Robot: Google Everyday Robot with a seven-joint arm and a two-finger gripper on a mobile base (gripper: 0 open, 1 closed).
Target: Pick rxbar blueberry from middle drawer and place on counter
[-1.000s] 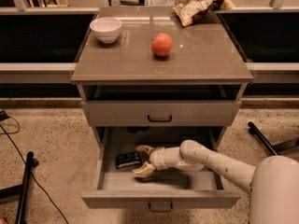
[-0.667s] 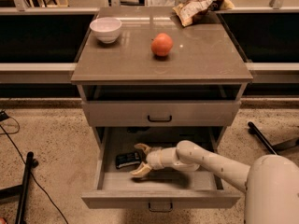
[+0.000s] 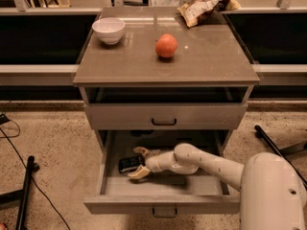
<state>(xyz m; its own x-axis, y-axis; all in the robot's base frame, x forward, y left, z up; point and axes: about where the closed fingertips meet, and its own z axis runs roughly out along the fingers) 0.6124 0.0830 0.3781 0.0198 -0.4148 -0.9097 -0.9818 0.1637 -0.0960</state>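
Note:
The middle drawer [image 3: 163, 202] is pulled out wide. The rxbar blueberry [image 3: 128, 164], a small dark flat bar, lies at the left of the drawer's floor. My gripper [image 3: 139, 162] reaches into the drawer from the right, its pale fingers [image 3: 140, 173] spread open on either side of the bar's right end. The counter [image 3: 134, 61] is the glossy grey-brown top above.
On the counter stand a white bowl [image 3: 109, 30] at the back left, an orange fruit [image 3: 166, 46] in the middle and a tan snack bag [image 3: 204, 6] at the back right. The shallower drawer [image 3: 164, 117] above is closed. Dark cables and a stand [image 3: 24, 195] lie on the floor at left.
My gripper has moved a little to the left, closer around the bar's end. The bar has not moved.

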